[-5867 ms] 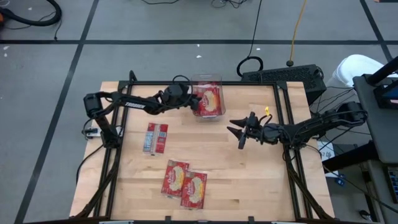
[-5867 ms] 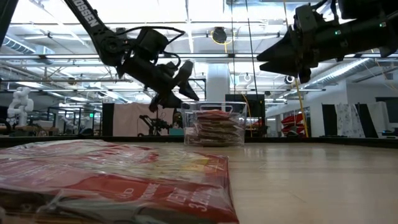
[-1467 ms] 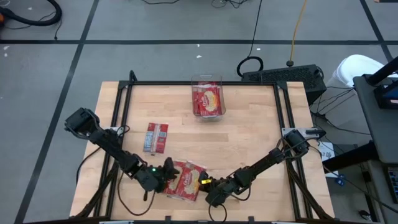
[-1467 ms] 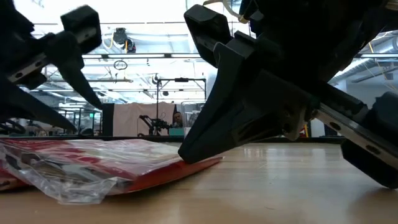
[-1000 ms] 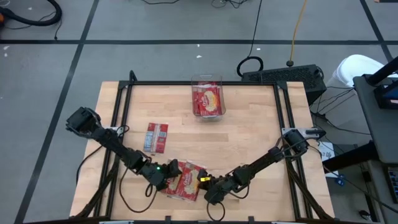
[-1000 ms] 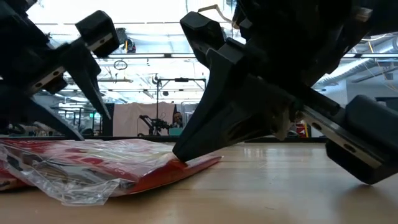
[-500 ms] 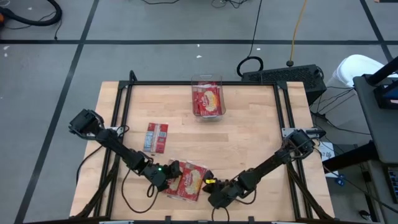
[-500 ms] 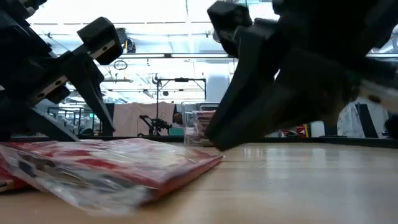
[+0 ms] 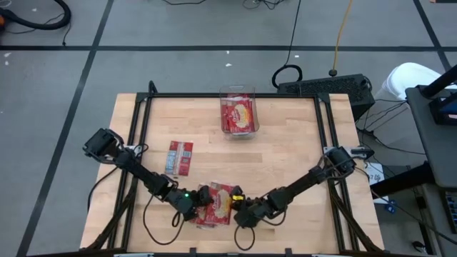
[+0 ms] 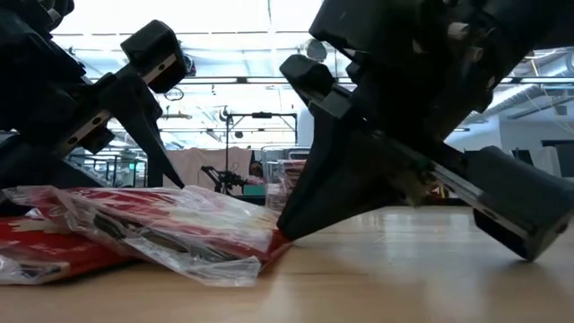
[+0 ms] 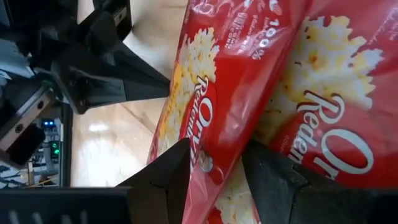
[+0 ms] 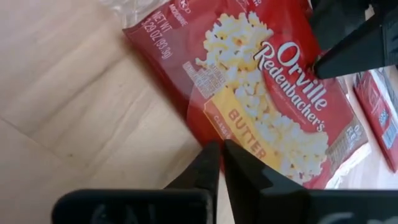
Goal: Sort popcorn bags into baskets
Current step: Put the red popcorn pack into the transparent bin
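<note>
Two bags at the table's near edge, one overlapping the other: top bag (image 9: 222, 202) and lower bag (image 9: 206, 213) under it, both red, popcorn picture up. Left gripper (image 9: 202, 199) is at the left edge of the pair; in the left wrist view its fingers (image 11: 163, 177) stand apart with the top bag's edge (image 11: 214, 118) between them, part-open, straddling the wrapper; can't tell if it's actually pinching. Right gripper (image 9: 240, 210) is at the right edge of the pair, low on the table; right wrist view shows its fingers (image 12: 208, 163) pressed together, closed, tips touching the top bag's (image 12: 273, 102) edge at the wood, and whether any wrapper is caught between them can't be told. Low view: top bag (image 10: 170, 229) tilted, its left side raised off the lower bag (image 10: 45, 251), right corner down on the wood right at the right gripper's (image 10: 296, 226) tip; left gripper (image 10: 148, 99) above the bags' left part. A third bag (image 9: 179, 157) lies flat by itself on the left half of the table, silvery-blue side partly showing, well apart from both grippers. Clear bin (image 9: 238, 114) sits at the far edge, centre, with red bags (image 9: 239, 118) stacked inside; also visible far off in the low view (image 10: 291, 184). Table (image 9: 285, 157) is light wood with a black frame.
</note>
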You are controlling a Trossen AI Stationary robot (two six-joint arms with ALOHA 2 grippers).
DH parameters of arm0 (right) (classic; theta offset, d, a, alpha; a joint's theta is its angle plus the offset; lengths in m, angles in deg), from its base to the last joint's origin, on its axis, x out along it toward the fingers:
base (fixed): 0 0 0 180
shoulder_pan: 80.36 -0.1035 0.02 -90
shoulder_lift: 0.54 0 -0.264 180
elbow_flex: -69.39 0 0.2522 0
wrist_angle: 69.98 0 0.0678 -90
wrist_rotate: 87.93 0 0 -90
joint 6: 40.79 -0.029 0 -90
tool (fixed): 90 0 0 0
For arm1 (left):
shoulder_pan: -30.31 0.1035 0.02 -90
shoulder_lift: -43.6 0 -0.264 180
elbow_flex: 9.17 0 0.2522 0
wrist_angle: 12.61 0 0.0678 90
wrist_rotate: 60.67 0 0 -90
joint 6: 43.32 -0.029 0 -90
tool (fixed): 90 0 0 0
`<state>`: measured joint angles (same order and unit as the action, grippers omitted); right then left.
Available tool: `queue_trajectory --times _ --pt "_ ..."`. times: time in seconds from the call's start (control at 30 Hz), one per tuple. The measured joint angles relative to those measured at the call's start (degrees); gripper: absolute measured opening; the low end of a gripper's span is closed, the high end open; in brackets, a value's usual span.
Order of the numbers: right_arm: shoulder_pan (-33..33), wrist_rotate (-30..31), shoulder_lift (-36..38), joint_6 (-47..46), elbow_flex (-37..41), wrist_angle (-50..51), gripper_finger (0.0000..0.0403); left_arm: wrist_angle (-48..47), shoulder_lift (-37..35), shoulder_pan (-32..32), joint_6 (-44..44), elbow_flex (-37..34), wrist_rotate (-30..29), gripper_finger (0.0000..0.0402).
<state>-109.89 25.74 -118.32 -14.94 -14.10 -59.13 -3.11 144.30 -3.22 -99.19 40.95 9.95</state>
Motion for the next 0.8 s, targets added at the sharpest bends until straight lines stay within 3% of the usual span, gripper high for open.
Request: queue_trajectory --times 0.27,0.57,0.8 --pt "1.4 -2.9 -0.1 1.4 0.1 -3.2 0.0001 0.9 0.1 0.6 0.1 0.0 0.5 0.0139" --pt "1.3 -2.9 0.7 1.3 0.2 -2.6 0.0001 2.9 0.2 0.3 -1.1 -0.2 -0.3 0.0020" --pt "-0.4 -1.2 8.7 -4.6 0.2 3.2 0.0001 8.5 0.4 0.1 -6.6 -0.3 -7.4 0.0047"
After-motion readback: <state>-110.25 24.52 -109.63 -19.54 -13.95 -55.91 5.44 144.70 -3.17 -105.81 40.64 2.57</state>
